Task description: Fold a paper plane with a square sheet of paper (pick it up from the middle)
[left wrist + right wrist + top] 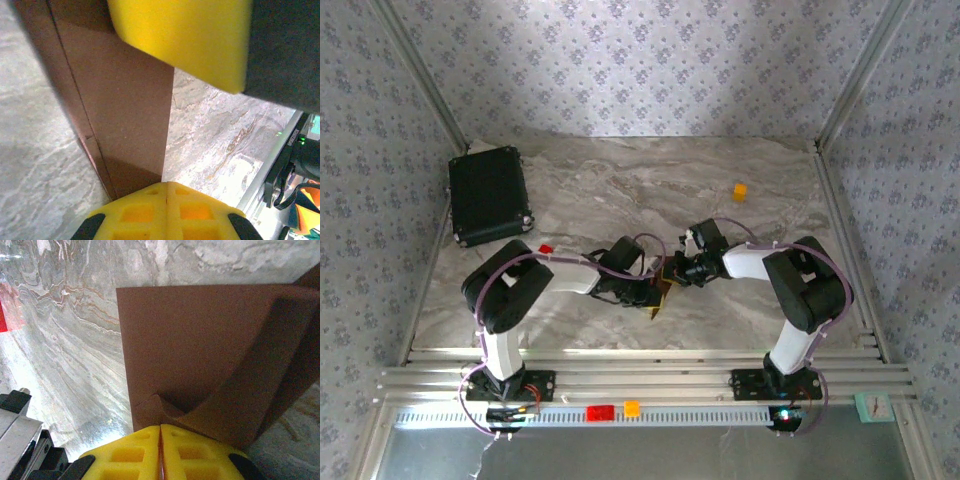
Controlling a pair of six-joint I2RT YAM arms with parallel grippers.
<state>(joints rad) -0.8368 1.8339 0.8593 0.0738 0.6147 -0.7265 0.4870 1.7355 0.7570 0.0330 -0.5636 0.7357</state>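
Well, from the top I see my left hand (653, 290) and right hand (672, 272) meet at the middle of the desk (620, 170), both on the brown paper (658, 302). A black case (488, 195), a red block (546, 248) and an orange block (740, 191) sit apart from it. My left wrist view shows the brown paper (125, 100) with a long crease, lying under the closed fingers of the left hand. My right wrist view shows a folded flap (240, 405), pinched tight by the right hand.

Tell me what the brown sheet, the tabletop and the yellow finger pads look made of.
The brown sheet: thin matte paper, holding sharp creases and a folded flap. The tabletop: glossy grey marble-look surface, veined with glare; stone or laminate, cannot tell. The yellow finger pads: matte, likely moulded plastic or rubber, with square recesses.
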